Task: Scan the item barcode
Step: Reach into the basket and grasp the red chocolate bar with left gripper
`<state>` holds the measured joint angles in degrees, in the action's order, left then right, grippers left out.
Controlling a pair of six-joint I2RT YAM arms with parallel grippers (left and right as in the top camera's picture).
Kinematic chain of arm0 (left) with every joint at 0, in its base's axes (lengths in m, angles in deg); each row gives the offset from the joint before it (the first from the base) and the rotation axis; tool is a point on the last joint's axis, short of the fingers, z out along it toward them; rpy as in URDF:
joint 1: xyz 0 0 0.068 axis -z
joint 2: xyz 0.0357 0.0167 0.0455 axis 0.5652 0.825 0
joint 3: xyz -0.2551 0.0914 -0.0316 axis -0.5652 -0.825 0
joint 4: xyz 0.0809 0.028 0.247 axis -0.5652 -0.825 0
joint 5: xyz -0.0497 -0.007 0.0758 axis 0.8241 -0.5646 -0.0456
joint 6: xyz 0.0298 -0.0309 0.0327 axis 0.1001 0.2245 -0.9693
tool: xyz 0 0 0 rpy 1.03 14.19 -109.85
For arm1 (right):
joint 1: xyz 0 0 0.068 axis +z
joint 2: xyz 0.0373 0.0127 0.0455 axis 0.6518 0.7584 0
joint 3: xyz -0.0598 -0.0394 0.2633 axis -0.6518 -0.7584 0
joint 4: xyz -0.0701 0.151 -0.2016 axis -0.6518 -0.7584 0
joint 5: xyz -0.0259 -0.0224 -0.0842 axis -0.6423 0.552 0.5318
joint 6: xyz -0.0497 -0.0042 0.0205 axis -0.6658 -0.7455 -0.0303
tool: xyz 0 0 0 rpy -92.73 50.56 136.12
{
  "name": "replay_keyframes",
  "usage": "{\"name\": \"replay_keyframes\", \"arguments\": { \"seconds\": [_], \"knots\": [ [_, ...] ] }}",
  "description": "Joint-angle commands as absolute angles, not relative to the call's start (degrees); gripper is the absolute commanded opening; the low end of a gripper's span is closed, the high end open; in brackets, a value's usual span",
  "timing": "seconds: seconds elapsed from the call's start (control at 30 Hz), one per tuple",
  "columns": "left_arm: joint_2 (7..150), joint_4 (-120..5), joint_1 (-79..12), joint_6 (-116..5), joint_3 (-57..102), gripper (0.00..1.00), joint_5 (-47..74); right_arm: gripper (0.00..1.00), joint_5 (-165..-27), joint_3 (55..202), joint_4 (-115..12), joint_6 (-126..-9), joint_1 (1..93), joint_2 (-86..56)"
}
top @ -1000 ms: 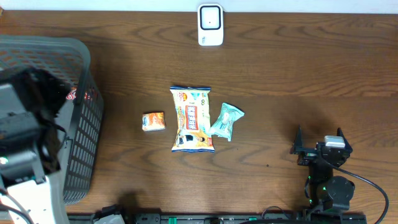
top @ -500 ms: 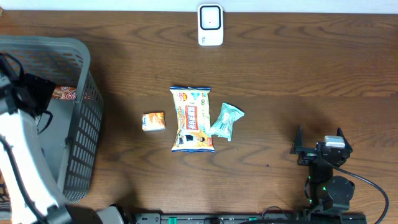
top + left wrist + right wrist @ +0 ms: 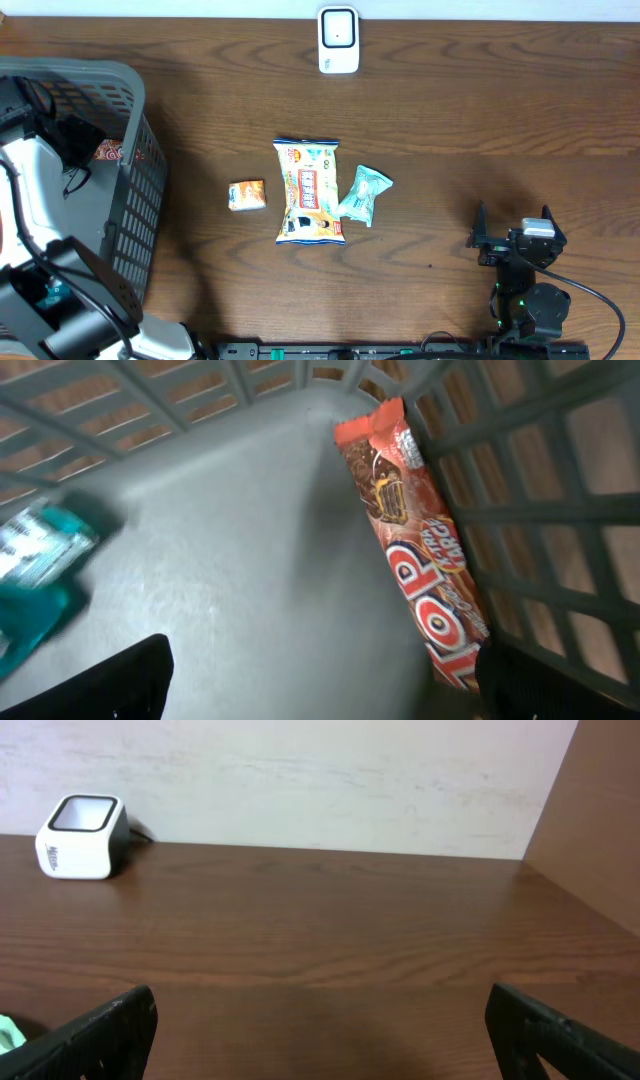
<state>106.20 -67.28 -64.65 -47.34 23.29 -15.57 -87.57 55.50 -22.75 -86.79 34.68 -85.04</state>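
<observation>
Presently, the risks as I judge them: the red snack bar (image 3: 420, 560) lies flat against the mesh wall in a corner of the basket (image 3: 135, 200), so a finger could snag on the ribs. The slick wrapper may slide out of a shallow pinch. No barcode shows on the upward face, so it may meet the scanner (image 3: 338, 40), well apart at the table's (image 3: 450, 130) far edge, wrong side out. A blurred teal packet (image 3: 40, 560) lies apart from the bar.

The left fingers (image 3: 130, 680) are spread wide above the basket floor, holding nothing, no contact visible. The right fingers (image 3: 100, 1030) are equally wide and empty, well above the table.
</observation>
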Motion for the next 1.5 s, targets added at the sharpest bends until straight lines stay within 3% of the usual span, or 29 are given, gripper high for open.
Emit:
{"name": "replay_keyframes", "arguments": {
  "seconds": [0.0, 0.43, 1.47],
  "knots": [
    [109.35, -65.36, -64.87, -53.00, 23.14, 0.95, -15.46, 0.99, -87.92, 55.28, -22.82, -87.53, 34.35, -85.30],
    [115.40, -56.38, -64.83, -61.72, 23.12, 0.94, -15.44, 0.99, -87.92, 55.28, -22.84, -87.53, 34.35, -85.28],
    [123.23, -53.23, -64.83, -58.16, 22.20, 0.93, -14.44, 0.99, -87.92, 55.28, -22.82, -87.53, 34.35, -85.24]
  ]
}}
